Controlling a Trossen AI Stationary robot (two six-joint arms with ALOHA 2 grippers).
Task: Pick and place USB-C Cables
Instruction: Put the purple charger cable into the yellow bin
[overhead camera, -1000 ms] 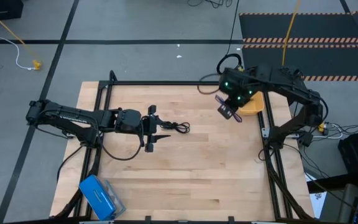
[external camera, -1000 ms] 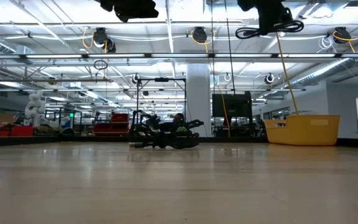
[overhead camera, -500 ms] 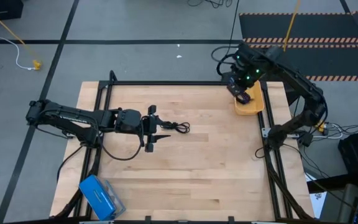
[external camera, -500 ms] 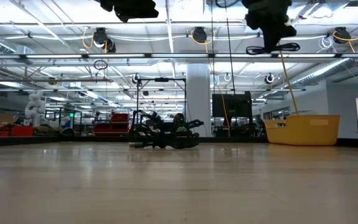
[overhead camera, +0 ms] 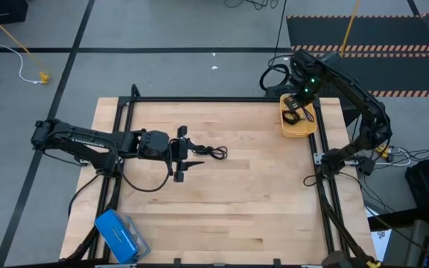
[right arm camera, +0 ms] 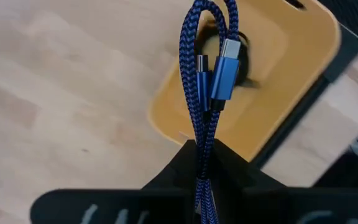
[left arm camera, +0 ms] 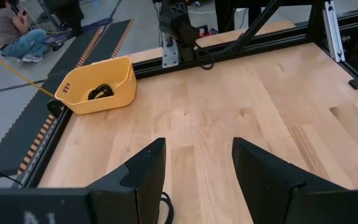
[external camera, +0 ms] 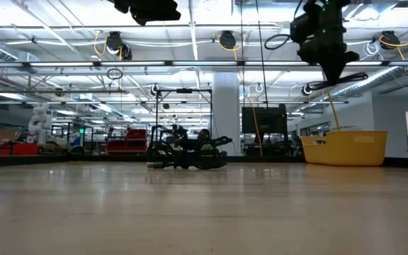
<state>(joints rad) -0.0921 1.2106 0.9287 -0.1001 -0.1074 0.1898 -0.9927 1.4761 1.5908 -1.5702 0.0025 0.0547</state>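
Note:
My right gripper is above the yellow bin at the table's far right corner, shut on the blue braided cable. One black coiled cable lies inside the bin; the right wrist view shows it as the dark coil behind the blue one. Another black cable lies flat on the table's middle. My left gripper hovers open just to its left, and its two fingers touch nothing. In the low view the blue cable hangs under the right gripper, above the bin. My right gripper pinches the blue cable's folded strands between its two fingers, coming from above and pointing down. Several strands run side by side through the fingers. The loop end and both plugs stick out past the fingertips. The cable is lifted clear over the bin.
A blue box lies at the table's near left corner. A black metal frame borders the table. A large black cable loop hangs off the right arm beyond the far edge. Bare wood spans the middle and near right.
My right gripper has carried the blue cable toward the table's far right corner, from beside the bin to over it, turning on the way and coming lower. It has stayed shut on the cable throughout.

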